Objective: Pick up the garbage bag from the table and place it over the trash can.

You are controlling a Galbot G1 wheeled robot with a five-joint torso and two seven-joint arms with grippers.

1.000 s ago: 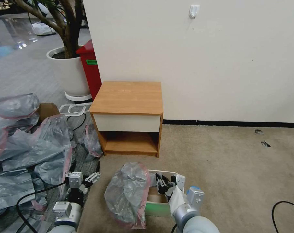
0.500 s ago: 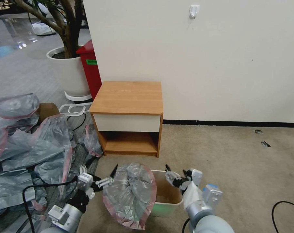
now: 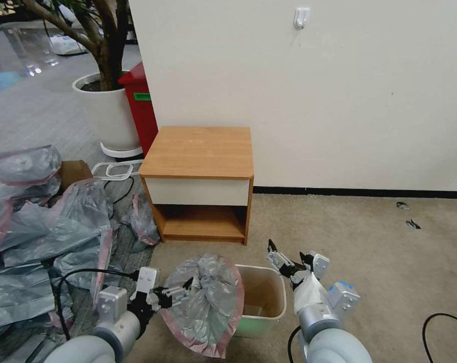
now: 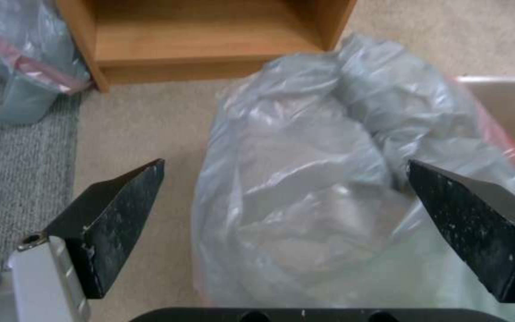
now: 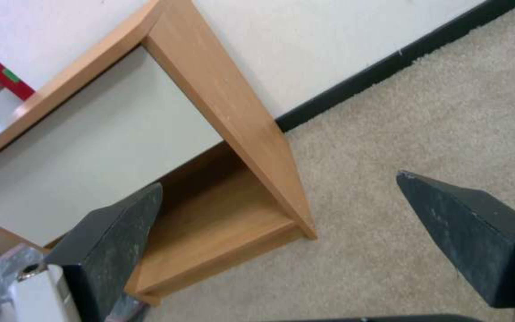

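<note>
Head view. The garbage bag (image 3: 204, 302) sits bunched at lower centre, draped over the left end of the trash can (image 3: 262, 297); its pink-red band hangs down the can's outer left side, and the right part of the can's mouth is bare. Since 1 s ago the left gripper (image 3: 180, 291) has swung in from the left and now sits against the bag's left edge, fingers spread wide, holding nothing. The right gripper (image 3: 287, 262) has lifted out of the can's mouth and moved up and right, clear of the rim, also spread wide and empty. The bag has opened a little wider across the can. Judgement: bag released, fitting only partly done. The table (image 3: 200, 151) at centre has a bare top.

Left wrist view. Both dark fingers (image 4: 111, 223) stand wide apart with the crumpled grey bag between and beyond them; can rim at right edge, table shelf at top.

Right wrist view. Fingers (image 5: 111, 241) wide, empty, over carpet, facing the table's drawer front and lower shelf.

Writing: none legible. The red bin (image 3: 140, 108) at upper left carries a green label, unreadable.
</note>
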